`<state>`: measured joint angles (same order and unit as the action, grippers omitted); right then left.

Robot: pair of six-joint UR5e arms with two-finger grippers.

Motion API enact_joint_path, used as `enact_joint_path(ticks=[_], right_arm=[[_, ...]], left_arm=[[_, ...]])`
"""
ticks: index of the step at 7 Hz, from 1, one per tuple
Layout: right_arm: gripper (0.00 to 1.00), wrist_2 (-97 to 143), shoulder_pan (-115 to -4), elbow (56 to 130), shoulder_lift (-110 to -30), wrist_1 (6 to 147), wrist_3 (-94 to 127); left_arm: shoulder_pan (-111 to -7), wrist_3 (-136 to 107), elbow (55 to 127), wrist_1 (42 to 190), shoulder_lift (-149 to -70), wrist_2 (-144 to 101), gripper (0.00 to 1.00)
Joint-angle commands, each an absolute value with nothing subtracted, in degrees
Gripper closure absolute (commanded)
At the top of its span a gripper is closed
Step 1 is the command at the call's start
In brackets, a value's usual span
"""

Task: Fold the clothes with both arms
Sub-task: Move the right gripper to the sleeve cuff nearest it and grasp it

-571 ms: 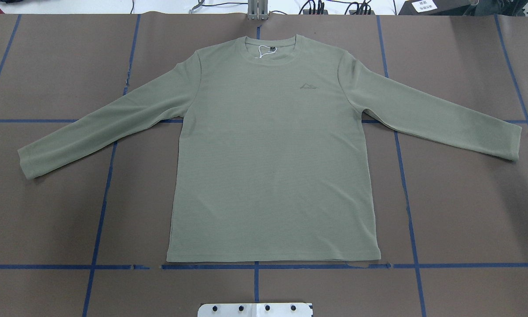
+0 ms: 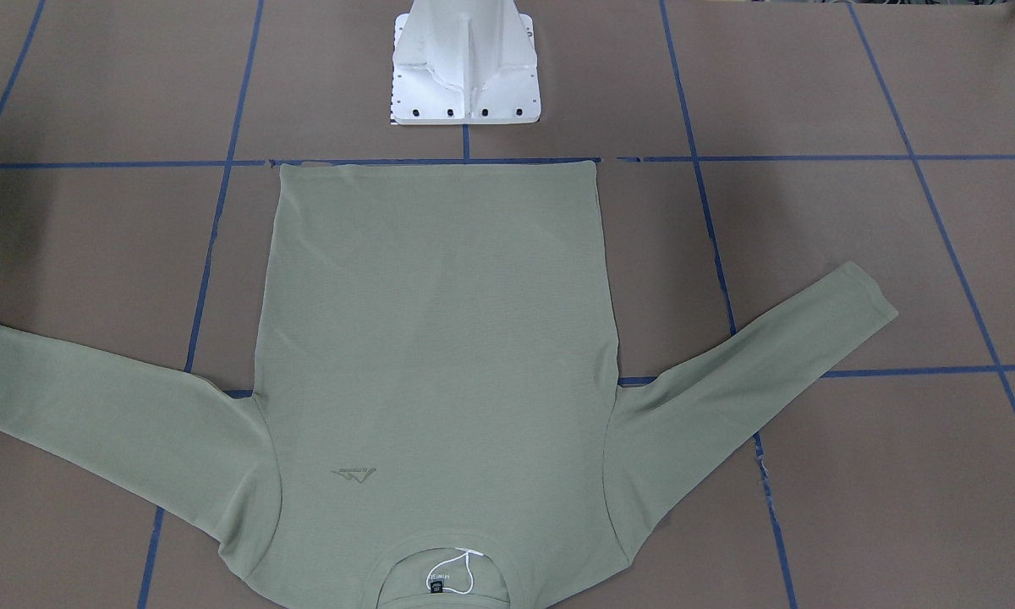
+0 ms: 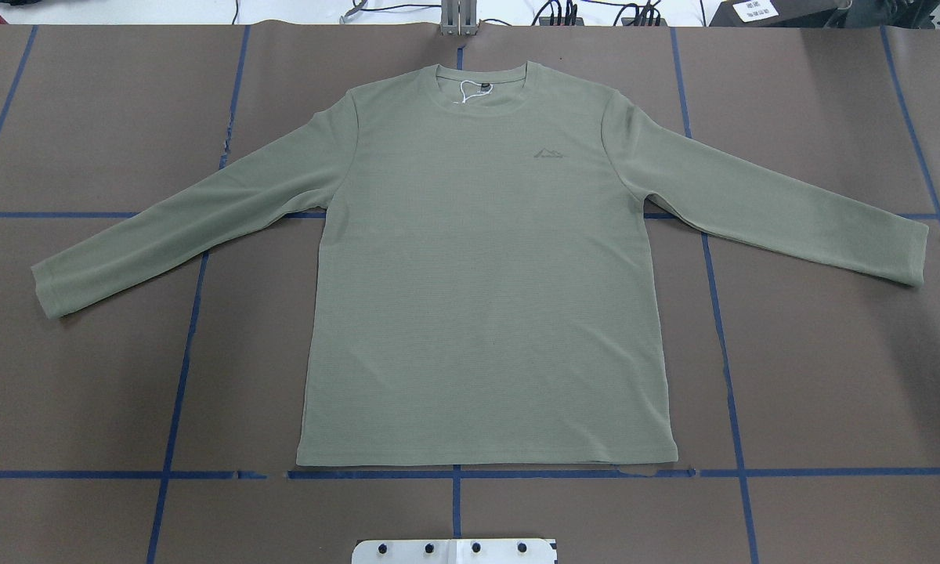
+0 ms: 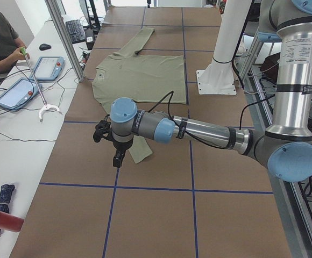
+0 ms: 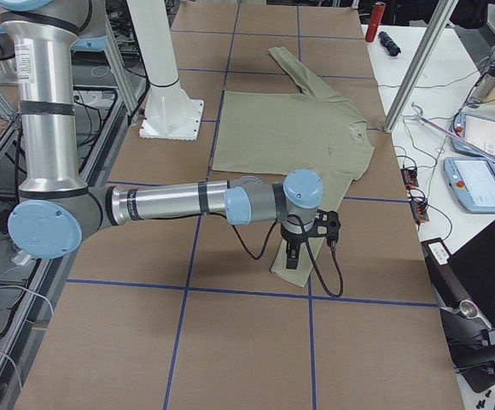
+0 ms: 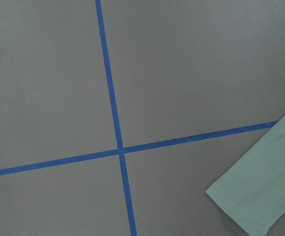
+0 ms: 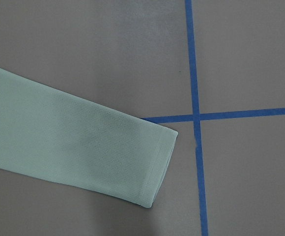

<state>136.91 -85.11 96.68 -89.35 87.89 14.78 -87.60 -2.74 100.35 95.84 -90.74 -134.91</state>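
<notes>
Pedestal (image 2: 465, 76) near shirt (image 2: 440, 338) hem (apart)

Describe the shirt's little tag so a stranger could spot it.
Start at the green shirt spread flat on the brown table. At its round neck opening, beside the dark label, loops a white string tag, the only white thing on the fabric.

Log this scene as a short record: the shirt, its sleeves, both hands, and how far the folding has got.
shirt: sage green, long-sleeved, flat, front up, neck away from robot
sleeves: both spread out, unfolded
left hand: raised near left cuff; open
right hand: raised near right cuff; open
folding: not begun
</notes>
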Motion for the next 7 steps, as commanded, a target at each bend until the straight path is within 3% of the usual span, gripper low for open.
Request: enact_joint_path(ticks=[1, 5, 7], right_arm=[[0.00, 138.4, -84.8, 95.9, -89.3, 87.5, 14.8], [0.00, 141.3, -76.2, 88.0, -86.2, 75.5, 16.7], [0.00, 141.5, -76.2, 74.5, -77.1, 75.4, 18.7]], left_arm=[[-87.5, -2.9, 100.0, 96.0, -90.6, -135.1, 0.00], [-87.5, -2.8, 99.5, 96.4, -90.8, -135.4, 0.00], [-87.5, -2.8, 99.3, 96.6, -91.3, -135.4, 0.00]])
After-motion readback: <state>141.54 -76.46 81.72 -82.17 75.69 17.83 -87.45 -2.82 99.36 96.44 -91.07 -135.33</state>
